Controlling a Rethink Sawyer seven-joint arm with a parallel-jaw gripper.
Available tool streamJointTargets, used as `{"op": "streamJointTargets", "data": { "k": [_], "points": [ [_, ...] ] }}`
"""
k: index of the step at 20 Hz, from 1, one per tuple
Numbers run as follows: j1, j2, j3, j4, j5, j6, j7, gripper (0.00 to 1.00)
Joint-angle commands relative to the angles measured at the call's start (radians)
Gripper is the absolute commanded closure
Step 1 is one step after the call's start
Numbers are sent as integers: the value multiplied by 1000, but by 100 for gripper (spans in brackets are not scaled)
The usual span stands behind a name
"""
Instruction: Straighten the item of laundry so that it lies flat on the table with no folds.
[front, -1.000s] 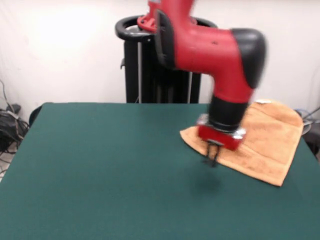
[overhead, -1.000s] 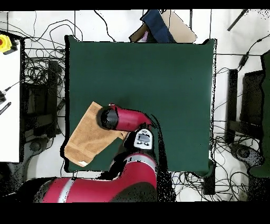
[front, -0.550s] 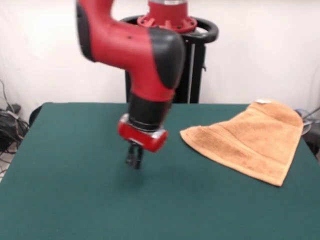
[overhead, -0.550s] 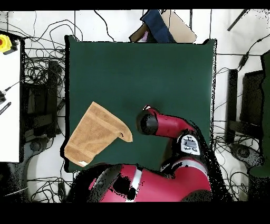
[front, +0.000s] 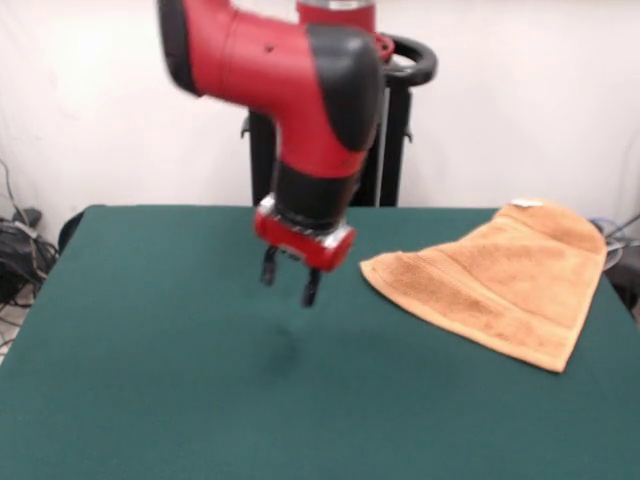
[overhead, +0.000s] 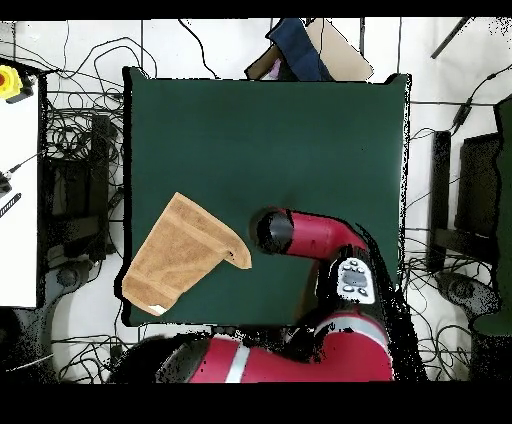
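Lying folded into a rough wedge, the light orange-tan terry towel (front: 500, 285) is sitting at the desk's corner nearest the robot's base as the overhead view shows it, with its wide end reaching, and seemingly just overhanging, the side edge of the dark green felt-covered desk (front: 150, 380) and its narrow rounded tip pointing toward the desk's middle. A small white tag (front: 525, 203) is showing at the towel's far corner by the desk's back edge, and a woven band is running along the fold near the tip. The wedge shape suggests one part is doubled over another, so the cloth is not yet lying flat and the task is looking far from done.

Hanging from the red and black arm (front: 300, 90), the black two-fingered claw (front: 288, 282) is hovering above bare felt near the desk's middle, clear of the surface, with a faint shadow falling on the felt beneath it. Its two fingers are standing visibly apart, spread to a moderate gap, and nothing is sitting between them; it is gripping nothing and touching nothing. It is staying just beside the towel's tip, apart from it. From the overhead view the arm (overhead: 310, 235) is reaching out over the desk with the towel (overhead: 180, 255) lying beside its end, which seems a sensible stance for coming down onto the tip and drawing the fold open.
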Motion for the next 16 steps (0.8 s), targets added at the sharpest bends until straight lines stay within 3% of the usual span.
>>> {"op": "streamJointTargets", "data": {
  "k": [1,8,13,16],
  "points": [
    [93,-147,158,125,152,154,191,0],
    [233,-120,129,147,270,76,294,0],
    [311,-1,93,126,290,22,276,0],
    [365,84,68,117,307,-86,302,0]
  ]
}}
